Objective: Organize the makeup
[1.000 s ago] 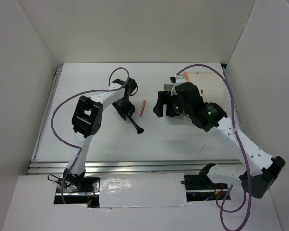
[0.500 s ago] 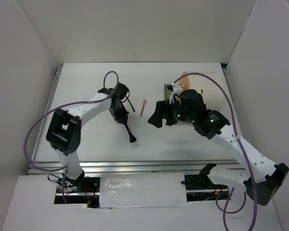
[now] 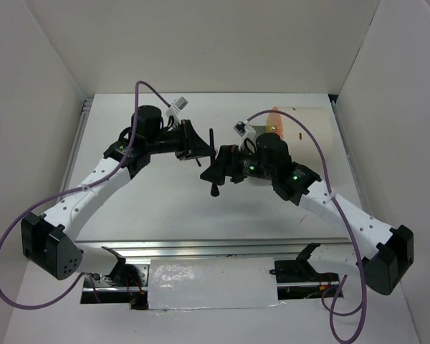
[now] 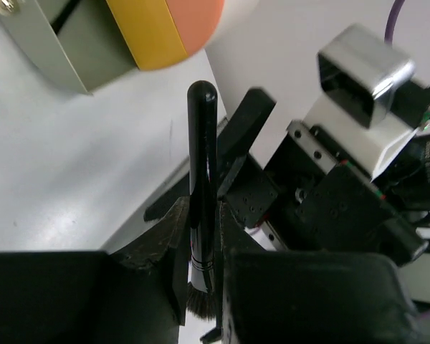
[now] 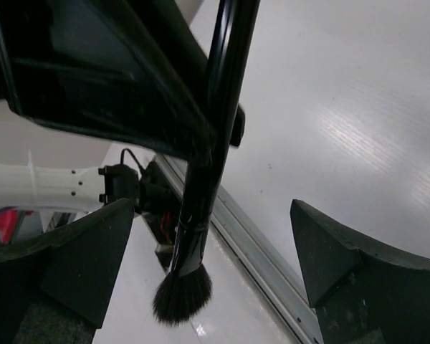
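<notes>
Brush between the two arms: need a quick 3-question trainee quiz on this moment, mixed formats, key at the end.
1. True or false: the right gripper is shut on the black brush.
2. Which end of the brush sits nearest the left wrist camera? A) bristles B) rounded handle tip C) neither end shows
3. Fill in: the brush is clamped between the fingers of the ____ gripper.

Key
1. False: its fingers stand open on either side of the bristles, touching nothing.
2. A
3. left: the left gripper holds the brush around the middle of its handle.
</notes>
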Available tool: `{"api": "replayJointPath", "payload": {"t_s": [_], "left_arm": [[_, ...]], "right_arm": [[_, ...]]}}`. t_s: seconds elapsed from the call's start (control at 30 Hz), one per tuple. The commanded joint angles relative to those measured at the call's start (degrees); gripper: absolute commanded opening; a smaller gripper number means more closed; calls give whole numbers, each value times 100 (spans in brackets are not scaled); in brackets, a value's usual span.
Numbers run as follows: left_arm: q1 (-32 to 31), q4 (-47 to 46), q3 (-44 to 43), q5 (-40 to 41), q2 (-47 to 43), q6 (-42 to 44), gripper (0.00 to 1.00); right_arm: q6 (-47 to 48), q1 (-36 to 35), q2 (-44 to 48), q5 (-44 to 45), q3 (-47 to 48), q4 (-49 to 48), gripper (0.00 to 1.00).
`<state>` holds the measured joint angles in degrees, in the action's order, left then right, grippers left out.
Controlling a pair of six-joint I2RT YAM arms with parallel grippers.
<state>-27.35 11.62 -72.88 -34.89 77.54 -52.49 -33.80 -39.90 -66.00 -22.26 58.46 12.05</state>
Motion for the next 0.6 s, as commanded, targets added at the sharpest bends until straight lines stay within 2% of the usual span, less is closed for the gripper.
{"api": "replayJointPath", "payload": {"t_s": [0.0,0.1,0.13,0.2,0.27,0.3,0.37,0.4,0.43,0.47,0.53,0.57], "left_arm": [[81,-519,160,-798,-107,-111,0],[107,-669,239,-922,-142,-209,0],[116,-661,239,-949,-151,-183,0],[160,-573,196,-931,-143,-139,0],[221,-590,169,-1001,-99,-174,0],[274,-756,178,-1045,-64,-287,0],[309,-862,178,-1124,-46,-393,0],[327,-950,178,-1133,-20,-446,0],[336,-925,117,-1116,-2,-446,0],[345,-881,73,-1090,7,-412,7],[362,-644,-67,-898,33,-324,24],[397,-478,-129,-740,42,-202,64]], "right_arm": [[-206,-62,8,581,192,-546,98],[-206,-53,-71,513,271,-686,78],[-223,-44,-150,451,298,-722,64],[-206,-53,-264,188,421,-722,53],[-206,-62,-352,21,456,-766,21],[-232,-88,-335,-58,404,-818,15],[-258,-88,-291,-103,307,-993,16],[-276,-88,-282,-59,263,-1012,13],[-293,-88,-273,-33,263,-1012,4],[-285,-88,-265,11,271,-986,0],[-285,-88,-291,160,306,-924,0],[-276,-88,-308,222,368,-881,0]]}}
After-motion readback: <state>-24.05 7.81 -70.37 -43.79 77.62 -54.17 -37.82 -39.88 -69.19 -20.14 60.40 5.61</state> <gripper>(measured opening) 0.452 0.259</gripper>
